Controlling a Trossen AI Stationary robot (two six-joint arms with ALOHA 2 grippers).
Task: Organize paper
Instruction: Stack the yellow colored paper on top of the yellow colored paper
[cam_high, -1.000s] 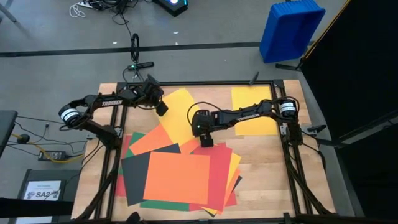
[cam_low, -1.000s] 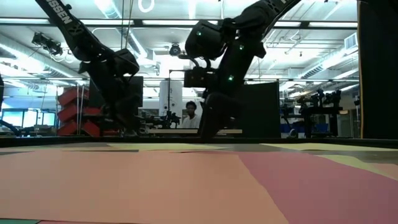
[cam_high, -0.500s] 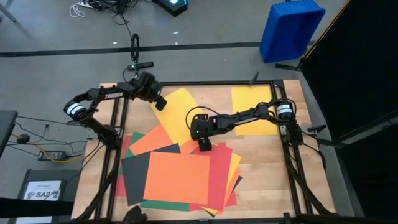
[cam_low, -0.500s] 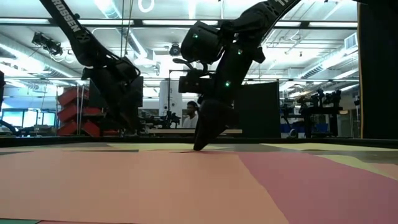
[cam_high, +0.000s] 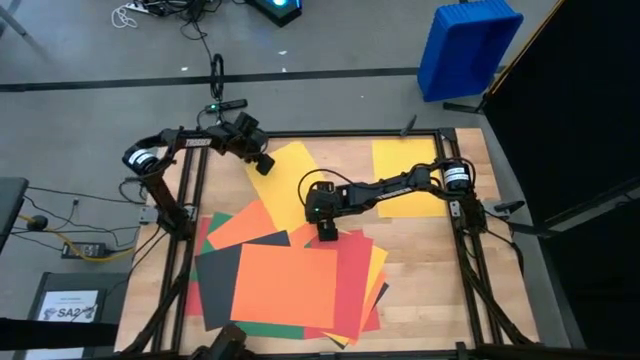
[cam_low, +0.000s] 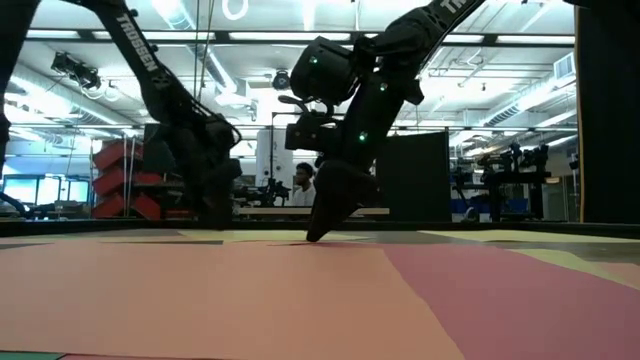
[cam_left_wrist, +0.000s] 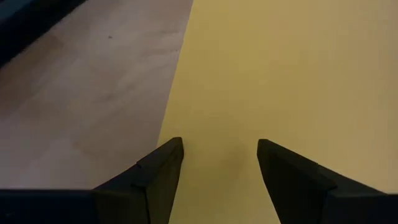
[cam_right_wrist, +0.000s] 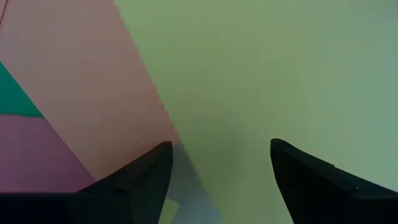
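Barely started: 1 yellow sheet lies apart, paper pile (cam_high: 290, 285) unsorted; right gripper (cam_high: 325, 232) spread empty at pile's far edge, left gripper (cam_high: 264, 165) spread empty over yellow.

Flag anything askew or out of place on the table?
The paper pile at the front is fanned unevenly, sheets rotated and overlapping. One yellow sheet lies tilted at the back under the open left gripper; another yellow sheet sits apart, squarer. The open right gripper is down at the pile's back edge.

Coloured paper (cam_high: 290, 285) lies overlapped on the table, one yellow sheet (cam_high: 408, 165) apart.
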